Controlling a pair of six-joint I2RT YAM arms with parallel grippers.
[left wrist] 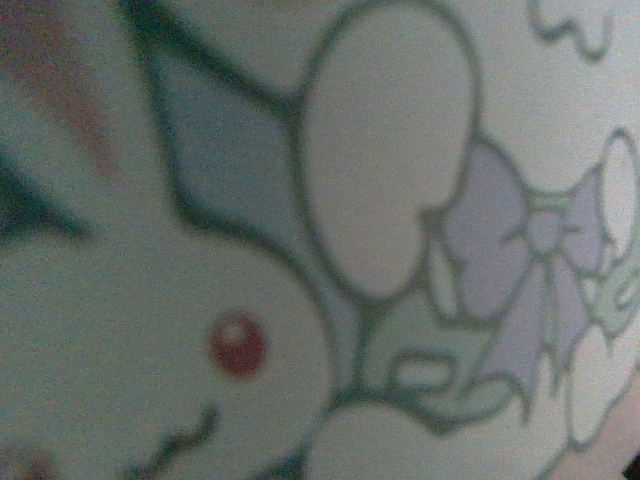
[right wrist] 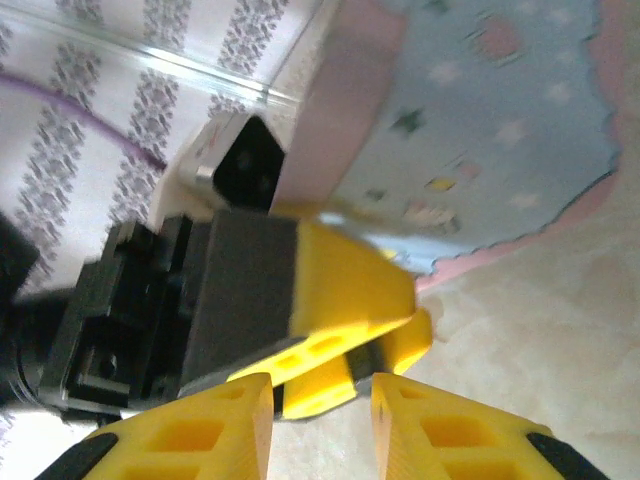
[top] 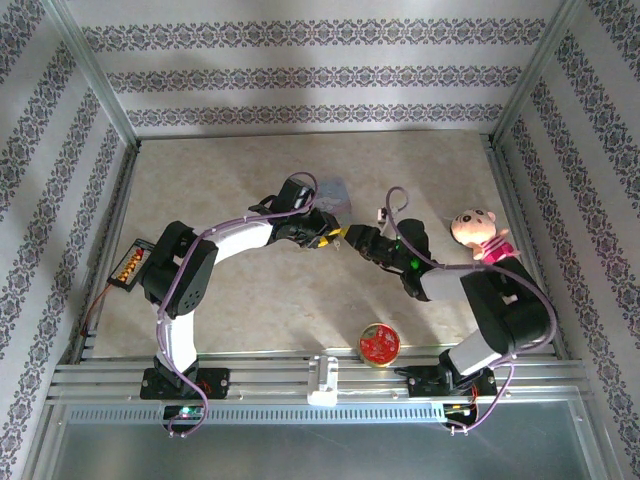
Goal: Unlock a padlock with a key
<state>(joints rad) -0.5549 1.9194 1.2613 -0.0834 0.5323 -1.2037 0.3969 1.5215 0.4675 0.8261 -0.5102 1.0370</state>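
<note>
left gripper (right wrist: 395, 345): out over the middle of the table, nose to nose with the other one. Its yellow fingers look squeezed nearly together on a dark sliver.
padlock (right wrist: 365, 362): my guess is that dark sliver is it, pinched in the left fingers just beside the pastel tin. It's blurry, so I can't see the shackle or say whether it's popped.
pastel tin (right wrist: 500, 130): right behind both grippers. The left wrist cam is pressed up against its bunny-and-bow print.
right gripper (right wrist: 322, 410): fingers apart with nothing between them, lined up at the left one's tips and almost touching.
key: looks like the small silvery bit hanging just below the left fingertips. It doesn't look like it's in the right fingers.
red-and-gold tin (top: 379, 343): near the front rail, well away from the action and not involved.
plush toy (top: 478, 232): sitting by the right arm's elbow, also just a bystander.
progress: middle-to-late, I'd say. The lock seems picked up and presented. The key looks to be at the lock already; getting it turned may be still to do.
</note>
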